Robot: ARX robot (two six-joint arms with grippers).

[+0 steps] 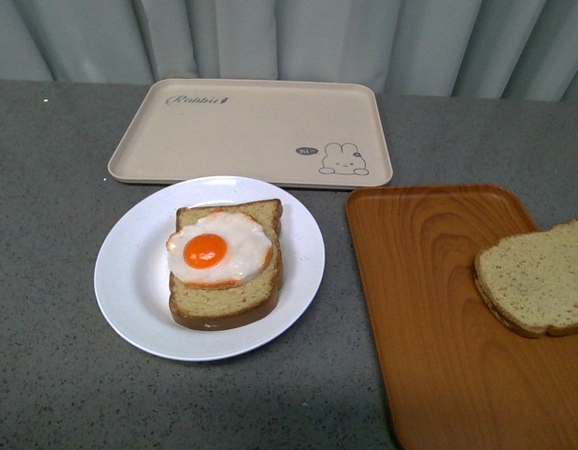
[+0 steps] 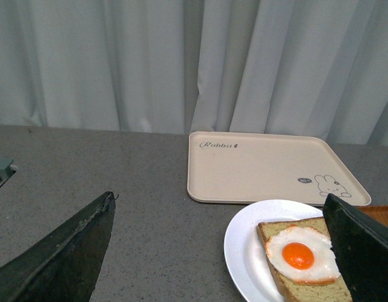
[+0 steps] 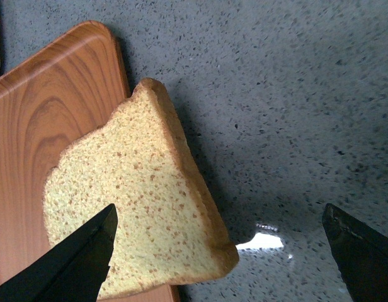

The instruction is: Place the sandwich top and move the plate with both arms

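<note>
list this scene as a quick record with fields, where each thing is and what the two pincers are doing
plate: round plain white plate on the grey speckled table, in front of the beige rabbit-print tray
on plate: bread slice topped with a fried egg
sandwich top: plain speckled bread slice on the orange-brown wood-grain tray, overhanging its edge
left pincer: open, empty, touching nothing
right pincer: open, empty, over the plain slice
task state: top not yet placed

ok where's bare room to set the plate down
The rabbit tray is bare. The wood-grain tray is free across its left and near parts; the plain bread slice overhangs its right edge. Open counter lies left of the white plate and in front of it. Crowded: narrow gaps between plate and both trays.
</note>
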